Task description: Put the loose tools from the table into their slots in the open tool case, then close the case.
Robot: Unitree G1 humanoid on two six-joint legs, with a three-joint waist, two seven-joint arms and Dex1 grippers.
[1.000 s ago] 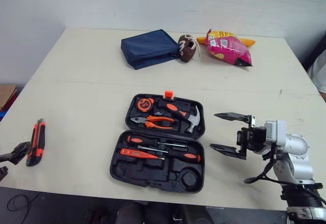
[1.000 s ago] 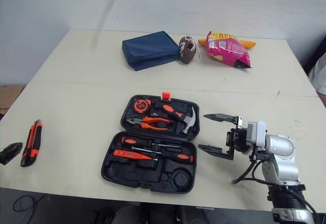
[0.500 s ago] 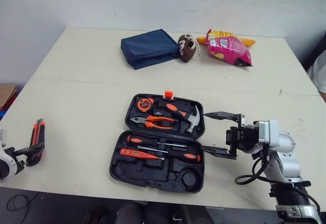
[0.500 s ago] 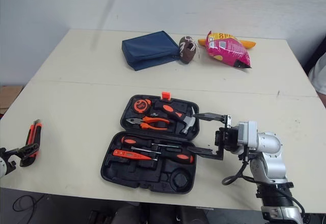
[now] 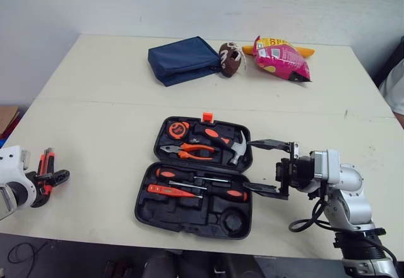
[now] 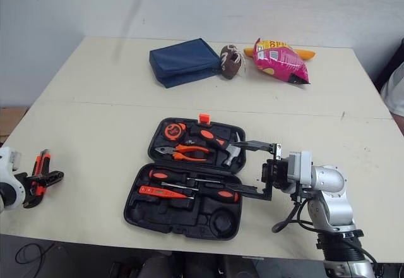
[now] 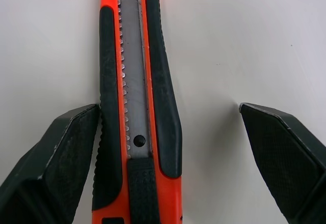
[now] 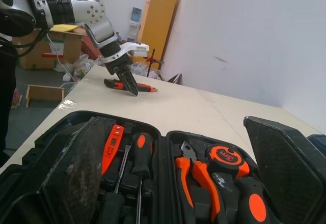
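The black tool case point(image 5: 146, 203) lies open mid-table, holding a tape measure point(image 5: 179, 128), pliers point(image 5: 188, 151), a hammer point(image 5: 227, 142) and screwdrivers point(image 5: 202, 186). An orange-and-black utility knife point(image 5: 45, 160) lies loose near the table's left edge. My left gripper point(image 5: 53, 180) is open and low over the knife point(image 7: 135, 81), which sits between the fingers; one finger point(image 7: 61, 147) touches its side. My right gripper point(image 5: 250, 164) is open at the case's right edge, one finger over the upper half by the hammer head, the other over the lower half.
At the table's back lie a navy pouch point(image 5: 183, 60), a small brown ball point(image 5: 229, 60) and a pink snack bag point(image 5: 281, 59). A person's sleeve point(image 5: 394, 88) shows at the right edge. The table's front edge runs just below the case.
My left gripper has moved in and down from the table's left edge and now straddles the knife. My right gripper has moved left, from beside the case to over its right edge.
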